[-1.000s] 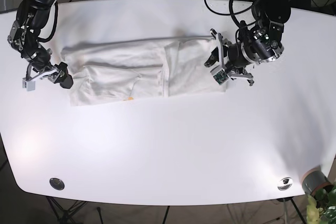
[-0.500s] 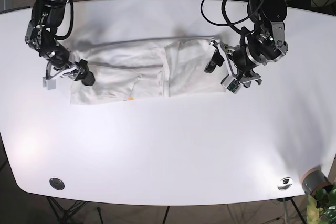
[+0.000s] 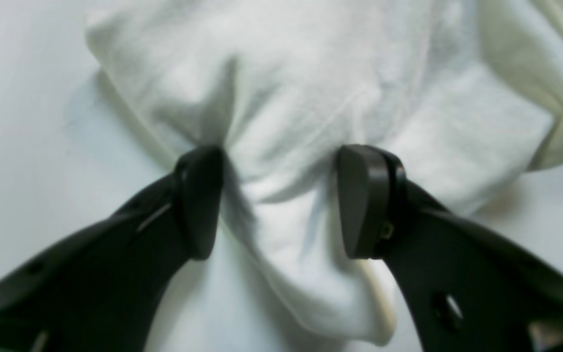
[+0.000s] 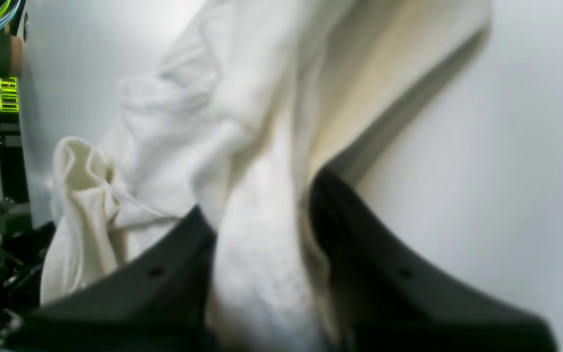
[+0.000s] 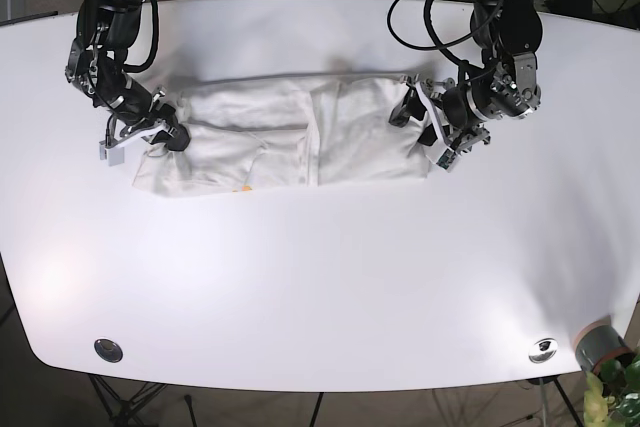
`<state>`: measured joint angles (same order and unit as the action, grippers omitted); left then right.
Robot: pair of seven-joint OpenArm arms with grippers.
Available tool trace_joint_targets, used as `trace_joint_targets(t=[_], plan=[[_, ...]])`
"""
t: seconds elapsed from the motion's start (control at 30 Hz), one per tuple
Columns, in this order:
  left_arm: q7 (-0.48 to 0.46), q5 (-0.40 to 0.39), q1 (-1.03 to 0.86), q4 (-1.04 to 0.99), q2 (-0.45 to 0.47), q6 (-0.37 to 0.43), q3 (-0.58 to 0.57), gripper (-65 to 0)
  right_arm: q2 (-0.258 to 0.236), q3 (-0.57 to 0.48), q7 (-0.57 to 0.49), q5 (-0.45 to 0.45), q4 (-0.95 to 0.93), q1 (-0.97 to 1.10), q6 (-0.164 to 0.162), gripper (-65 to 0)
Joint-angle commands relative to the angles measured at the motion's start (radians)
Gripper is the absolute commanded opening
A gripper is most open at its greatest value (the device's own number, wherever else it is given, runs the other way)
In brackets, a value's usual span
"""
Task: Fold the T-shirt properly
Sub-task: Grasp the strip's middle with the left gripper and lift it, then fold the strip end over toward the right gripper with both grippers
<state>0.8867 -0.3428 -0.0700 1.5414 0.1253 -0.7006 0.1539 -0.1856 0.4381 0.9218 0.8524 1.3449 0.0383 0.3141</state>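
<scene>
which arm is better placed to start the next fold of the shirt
Probably right: the right gripper is pinching the shirt, while the left gripper is open, merely straddling cloth.

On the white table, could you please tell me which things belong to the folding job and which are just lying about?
Part of the job:
- T-shirt, half folded
- left gripper, open around its edge
- right gripper, astride the other end

Just lying about:
- two metal discs near the front corners of the table
- a plant beyond the corner
</scene>
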Motion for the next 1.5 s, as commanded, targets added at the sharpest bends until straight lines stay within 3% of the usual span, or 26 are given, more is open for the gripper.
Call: trace_joint_targets(t=[0.0, 0.23, 0.5, 0.6, 0.8, 1.07, 1.17, 1.47], plan=[[0.019, 0.018, 0.006, 0.003, 0.003, 0.002, -0.001, -30.0, -0.032, 0.003, -0.008, 0.021, 0.057, -0.01, 0.012, -61.8], [0.019, 0.02, 0.052, -0.043, -0.002, 0.002, -0.004, -30.0, -0.051, 0.003, -0.008, 0.02, 0.244, 0.035, 0.007, -62.9], [-0.005, 0.018, 0.131, -0.143, -0.011, 0.002, -0.11, -30.0, -0.056, -0.003, -0.004, 0.02, 0.473, 0.091, 0.007, -62.9], [-0.05, 0.018, 0.135, -0.146, -0.031, 0.002, -0.152, -30.0, -0.058, -0.049, -0.004, 0.02, 0.526, 0.091, 0.006, -62.9], [-0.053, 0.02, 0.138, -0.146, -0.04, 0.002, -0.195, -30.0, -0.047, -0.135, -0.002, 0.021, 0.617, 0.101, 0.004, -62.9], [-0.053, 0.018, 0.138, -0.146, -0.04, 0.002, -0.227, -30.0, 0.057, -0.252, -0.002, 0.018, 0.614, 0.081, 0.004, -62.9], [-0.053, 0.018, 0.138, -0.147, -0.04, 0.002, -0.225, -30.0, 0.085, -0.324, -0.002, -0.068, 0.594, 0.068, 0.004, -62.9], [-0.054, 0.018, 0.137, -0.15, -0.04, 0.002, -0.225, -30.0, 0.209, -0.48, -0.007, -0.456, 0.548, -0.002, 0.004, -62.9]])
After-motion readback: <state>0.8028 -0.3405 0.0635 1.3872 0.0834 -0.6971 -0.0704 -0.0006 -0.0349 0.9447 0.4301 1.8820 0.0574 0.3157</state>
